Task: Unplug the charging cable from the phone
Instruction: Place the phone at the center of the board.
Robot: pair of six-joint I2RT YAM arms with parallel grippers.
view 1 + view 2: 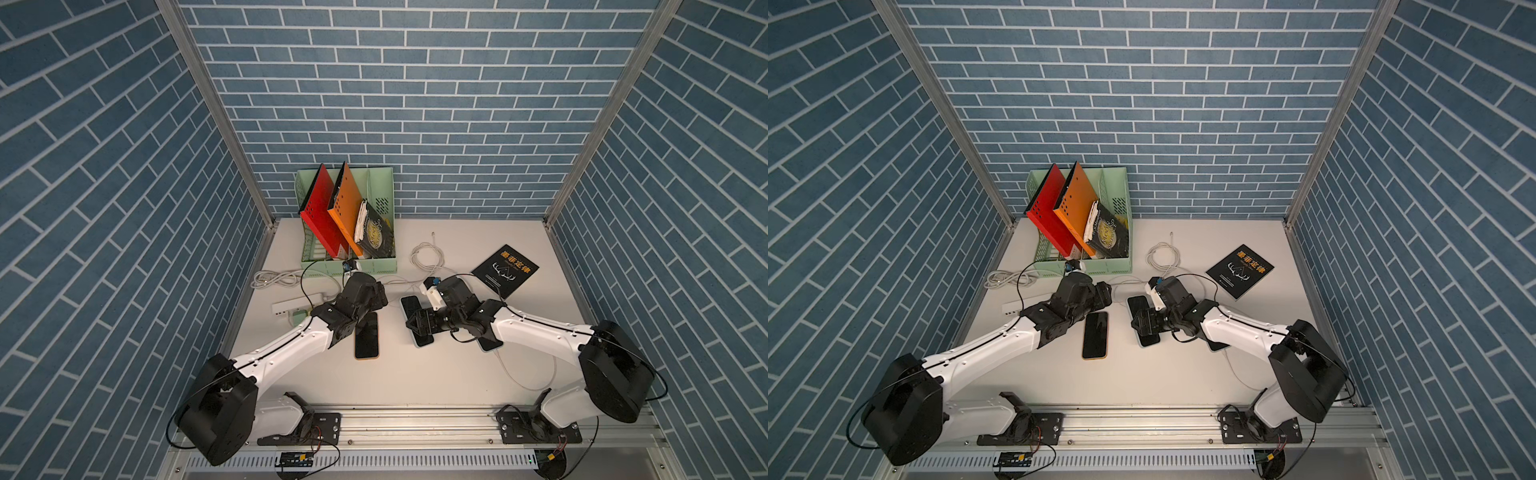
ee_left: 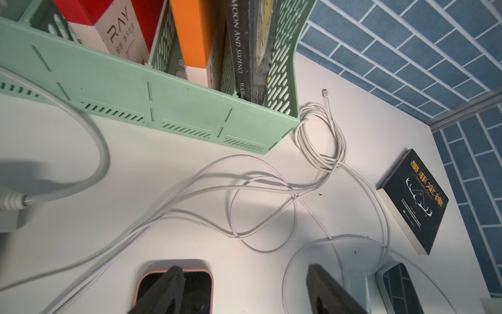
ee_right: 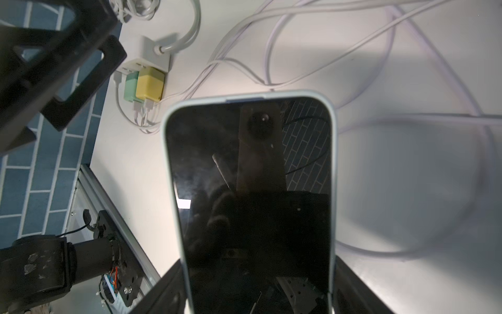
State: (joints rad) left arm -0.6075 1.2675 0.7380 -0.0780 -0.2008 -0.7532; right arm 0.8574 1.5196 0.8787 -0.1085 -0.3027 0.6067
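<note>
Left hand [image 2: 244, 269]: released, over pink phone [image 2: 198, 285].
Right hand [image 3: 258, 263]: closed, fingers holding pale phone [image 3: 250, 163].
Yellow charger [image 3: 149, 84]: right wrist view only.

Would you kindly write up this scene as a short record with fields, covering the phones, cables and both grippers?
phones: three, two flat on the table and the pale-cased one held above it: orange-cased phone, pale-cased phone, third phone mostly under the right arm
left gripper: jaws open, empty, over the orange-cased phone's far end
right gripper: jaws closed on the pale-cased phone
cables: white cables tangled; one free plug beside the coil
chargers: green charger and yellow charger at the power strip
</note>
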